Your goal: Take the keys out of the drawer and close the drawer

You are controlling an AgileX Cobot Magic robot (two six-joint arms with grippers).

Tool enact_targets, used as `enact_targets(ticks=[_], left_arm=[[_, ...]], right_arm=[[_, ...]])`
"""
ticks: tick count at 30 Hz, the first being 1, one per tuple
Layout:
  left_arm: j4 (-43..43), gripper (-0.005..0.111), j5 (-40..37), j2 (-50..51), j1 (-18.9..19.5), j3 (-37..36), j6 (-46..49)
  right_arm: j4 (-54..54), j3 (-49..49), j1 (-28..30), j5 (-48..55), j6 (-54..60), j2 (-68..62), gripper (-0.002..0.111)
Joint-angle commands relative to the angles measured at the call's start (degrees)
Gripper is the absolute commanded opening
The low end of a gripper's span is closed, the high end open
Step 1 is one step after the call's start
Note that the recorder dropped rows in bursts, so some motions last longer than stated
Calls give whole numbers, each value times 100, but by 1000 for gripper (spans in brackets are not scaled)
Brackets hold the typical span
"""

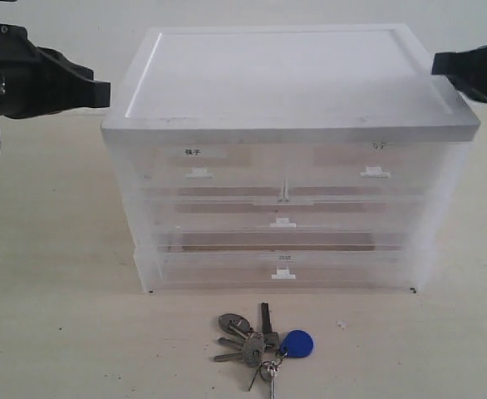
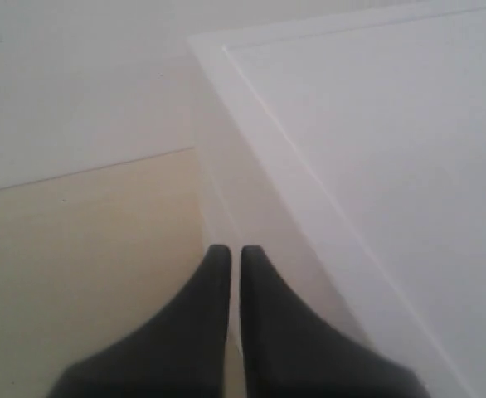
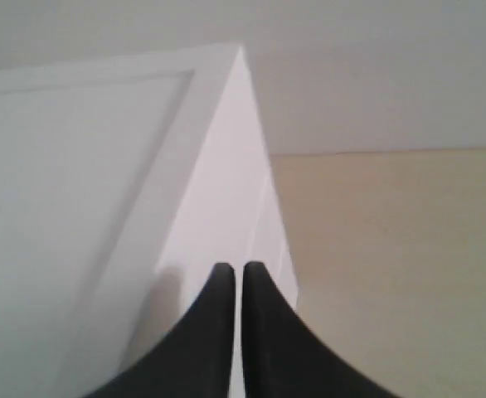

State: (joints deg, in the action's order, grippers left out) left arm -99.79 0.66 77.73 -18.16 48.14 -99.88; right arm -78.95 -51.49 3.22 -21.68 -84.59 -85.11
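The silver key bunch [image 1: 260, 342] with its black-headed key and blue teardrop fob lies on the beige table [image 1: 61, 316], just in front of the frosted white plastic cabinet [image 1: 285, 83], whose drawers [image 1: 282, 212] look shut. The left hand [image 1: 104, 93] and right hand [image 1: 437, 65] hover clenched and empty, high at either side, neither nearer.

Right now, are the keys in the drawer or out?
Out. The keys lie on the table in front of the translucent drawer cabinet, apart from it; all its drawers look shut.

keys [image 1: 260, 342]: lowest key cut off at near picture edge
drawer labels [image 1: 194, 152]: too small to read
left hand [image 1: 100, 94]: mostly cut off, left edge
right hand [image 1: 440, 65]: mostly cut off, right edge
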Motion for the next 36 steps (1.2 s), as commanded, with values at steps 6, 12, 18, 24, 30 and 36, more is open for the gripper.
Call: enact_targets(ticks=[6,12,18,24,30,36], left_arm=[[-15,4,424,-1433,160,-104,-124],[39,4,399,-2743,160,-656,-124],[141,4,388,-4124,160,-1243,-124],[388,4,388,-5278,160,-1693,-124],[388,4,388,-6132,160,-2076,-124],[402,4,404,-6718,160,-2426,-124]], right_arm=[[21,818,420,22,-108,3065,0],[41,1366,420,210,-85,4396,0],[39,1821,420,44,-85,5485,0],[39,2106,420,-26,-146,6324,0],[39,2542,420,-48,-162,7059,0],[27,3028,420,-116,-273,7758,0]])
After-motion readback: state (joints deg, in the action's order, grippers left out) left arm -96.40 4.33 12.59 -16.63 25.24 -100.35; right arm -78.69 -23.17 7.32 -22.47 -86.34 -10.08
